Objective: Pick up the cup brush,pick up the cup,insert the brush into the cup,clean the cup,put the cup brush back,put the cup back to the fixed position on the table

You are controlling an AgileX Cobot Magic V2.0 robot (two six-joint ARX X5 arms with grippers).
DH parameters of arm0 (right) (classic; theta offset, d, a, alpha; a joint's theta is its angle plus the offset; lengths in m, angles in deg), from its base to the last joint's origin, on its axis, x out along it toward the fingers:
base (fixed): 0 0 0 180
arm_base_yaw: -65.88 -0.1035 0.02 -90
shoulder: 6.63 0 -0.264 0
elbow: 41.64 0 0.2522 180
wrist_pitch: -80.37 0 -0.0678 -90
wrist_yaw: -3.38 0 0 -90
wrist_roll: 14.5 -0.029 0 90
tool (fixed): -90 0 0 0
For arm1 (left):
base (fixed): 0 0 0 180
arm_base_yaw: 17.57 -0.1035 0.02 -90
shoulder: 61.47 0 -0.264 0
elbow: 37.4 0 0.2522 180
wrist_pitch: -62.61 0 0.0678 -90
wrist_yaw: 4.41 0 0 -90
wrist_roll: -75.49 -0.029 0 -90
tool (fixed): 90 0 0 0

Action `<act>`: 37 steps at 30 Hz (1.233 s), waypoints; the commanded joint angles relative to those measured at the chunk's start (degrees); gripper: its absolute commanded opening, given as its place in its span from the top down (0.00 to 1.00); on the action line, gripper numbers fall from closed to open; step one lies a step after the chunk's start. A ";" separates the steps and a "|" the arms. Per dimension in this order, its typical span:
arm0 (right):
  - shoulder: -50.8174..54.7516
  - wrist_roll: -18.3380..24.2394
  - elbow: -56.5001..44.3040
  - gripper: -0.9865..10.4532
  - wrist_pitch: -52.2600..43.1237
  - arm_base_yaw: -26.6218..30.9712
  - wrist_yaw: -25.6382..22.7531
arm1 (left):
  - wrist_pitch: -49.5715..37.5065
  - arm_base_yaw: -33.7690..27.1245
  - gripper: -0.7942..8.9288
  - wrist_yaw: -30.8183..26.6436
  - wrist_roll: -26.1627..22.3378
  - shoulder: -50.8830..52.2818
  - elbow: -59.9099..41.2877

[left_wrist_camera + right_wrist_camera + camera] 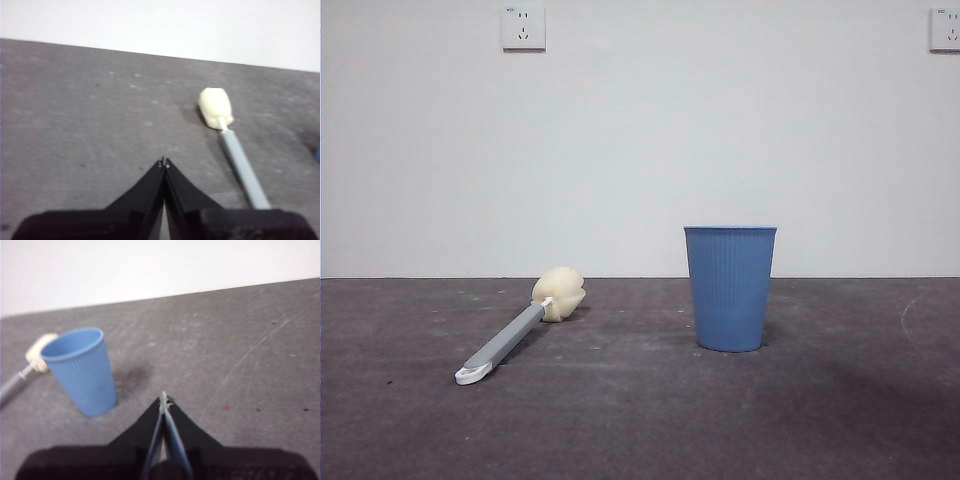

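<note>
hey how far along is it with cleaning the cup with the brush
Nothing looks done yet. The cup brush lies flat on the table and the cup stands upright, apart from it. The left gripper and right gripper are shut and hold nothing. Every step is left.

- No legible text, brand, number or sign in any view.
- Wall sockets: left wall socket (523,28) and right wall socket (945,29), front view, each carry a tiny dark mark at the upper left corner; too small to read.
- The cup (730,287): plain ribbed blue, no label or print visible, front or right wrist view.
- The cup brush (515,332): grey handle, white end, cream head; no lettering visible.
- The table (640,420): pale scuffs and specks only, no markings that read as text.
</note>
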 commanded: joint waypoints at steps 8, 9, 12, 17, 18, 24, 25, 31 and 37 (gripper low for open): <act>-4.24 -7.96 7.48 0.92 -0.66 -0.07 1.92 | 8.55 -0.13 0.92 0.96 3.74 -0.72 11.61; -5.55 -7.91 8.94 0.92 -0.46 -0.09 3.15 | 9.92 -0.13 0.92 1.01 3.78 -1.25 13.35; -10.03 -7.67 14.01 0.92 1.55 -0.09 6.14 | 14.60 -0.13 0.93 1.33 3.78 -3.41 18.80; -18.67 -3.37 24.22 0.92 9.90 -0.11 9.16 | 23.91 -0.13 0.93 4.79 3.15 -8.81 28.41; -20.46 -2.10 26.60 0.92 12.13 -0.13 10.08 | 25.88 -0.13 0.93 5.75 2.84 -10.05 30.34; -30.49 6.86 41.00 0.92 30.53 -0.13 15.23 | 38.56 -0.09 0.93 9.33 -2.43 -17.68 39.89; -31.82 7.98 42.97 0.92 33.46 -0.13 15.34 | 40.46 -0.09 0.93 10.16 -3.28 -18.75 41.07; -38.51 14.45 51.69 0.92 48.68 -0.13 16.61 | 48.85 -0.09 0.93 14.56 -7.52 -24.00 45.97; -39.98 15.08 52.48 0.92 51.60 -0.13 16.63 | 50.88 -0.04 0.93 16.15 -8.72 -25.46 46.58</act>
